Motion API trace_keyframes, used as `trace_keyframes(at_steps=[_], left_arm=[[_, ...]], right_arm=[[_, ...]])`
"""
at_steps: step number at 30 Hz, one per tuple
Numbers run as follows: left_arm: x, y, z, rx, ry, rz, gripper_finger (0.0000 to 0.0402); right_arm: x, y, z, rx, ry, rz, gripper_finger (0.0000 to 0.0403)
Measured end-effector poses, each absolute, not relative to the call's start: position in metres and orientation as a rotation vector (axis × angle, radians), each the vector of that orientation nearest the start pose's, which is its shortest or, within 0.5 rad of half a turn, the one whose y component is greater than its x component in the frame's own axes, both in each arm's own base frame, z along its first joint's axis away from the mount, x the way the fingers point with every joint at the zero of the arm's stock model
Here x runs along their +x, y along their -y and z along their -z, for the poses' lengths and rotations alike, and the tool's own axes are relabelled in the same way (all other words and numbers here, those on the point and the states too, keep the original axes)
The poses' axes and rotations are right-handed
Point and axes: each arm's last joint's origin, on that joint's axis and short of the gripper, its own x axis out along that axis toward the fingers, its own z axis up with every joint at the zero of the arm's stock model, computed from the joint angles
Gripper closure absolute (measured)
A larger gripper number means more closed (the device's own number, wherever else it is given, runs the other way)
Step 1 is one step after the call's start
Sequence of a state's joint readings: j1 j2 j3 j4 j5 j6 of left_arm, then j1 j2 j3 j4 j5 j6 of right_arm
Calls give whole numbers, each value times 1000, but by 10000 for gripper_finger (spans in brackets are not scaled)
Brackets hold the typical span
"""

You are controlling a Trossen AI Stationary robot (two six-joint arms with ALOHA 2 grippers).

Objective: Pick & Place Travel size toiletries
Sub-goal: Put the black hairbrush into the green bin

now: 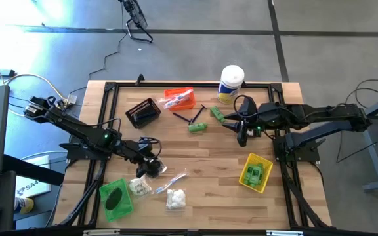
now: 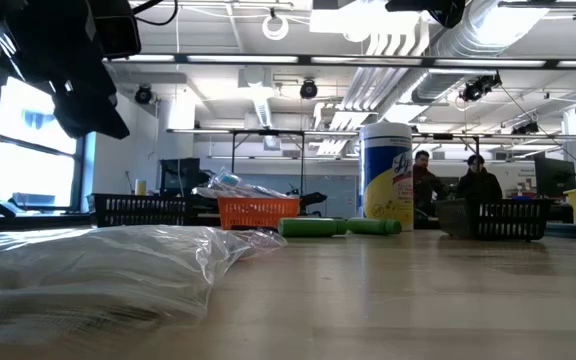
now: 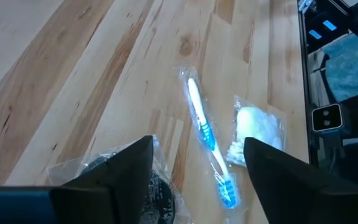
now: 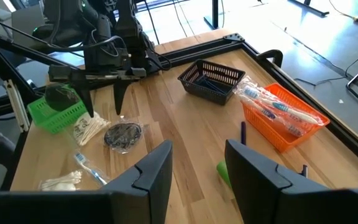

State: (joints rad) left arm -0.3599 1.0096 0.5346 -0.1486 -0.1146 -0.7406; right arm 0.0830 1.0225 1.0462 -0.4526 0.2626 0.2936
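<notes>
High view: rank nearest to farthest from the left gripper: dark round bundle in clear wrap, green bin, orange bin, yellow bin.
From the left gripper:
1. Dark round bundle in clear wrap, right under the open fingers.
2. Green bin, at the table's near-left corner.
3. Orange bin, toward the far edge, centre.
4. Yellow bin, on the right side, by the right arm's base.

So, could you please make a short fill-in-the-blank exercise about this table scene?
1. The wrapped toothbrushes lie in the ___ bin.
2. The left hand hovers open above a dark round ___.
3. Something green lies in the ___ bin.
4. The tall white canister has a ___ label.

Missing words: orange; bundle; yellow; yellow
</notes>
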Motion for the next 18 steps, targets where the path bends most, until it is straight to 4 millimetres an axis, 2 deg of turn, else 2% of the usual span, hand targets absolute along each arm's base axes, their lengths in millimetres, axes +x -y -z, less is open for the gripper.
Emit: trace_keyframes(at_steps=[18], left_arm=[[191, 68, -211, -567, -670, -5, 148]], right_arm=[[213, -10, -355, 213, -394, 237, 262]])
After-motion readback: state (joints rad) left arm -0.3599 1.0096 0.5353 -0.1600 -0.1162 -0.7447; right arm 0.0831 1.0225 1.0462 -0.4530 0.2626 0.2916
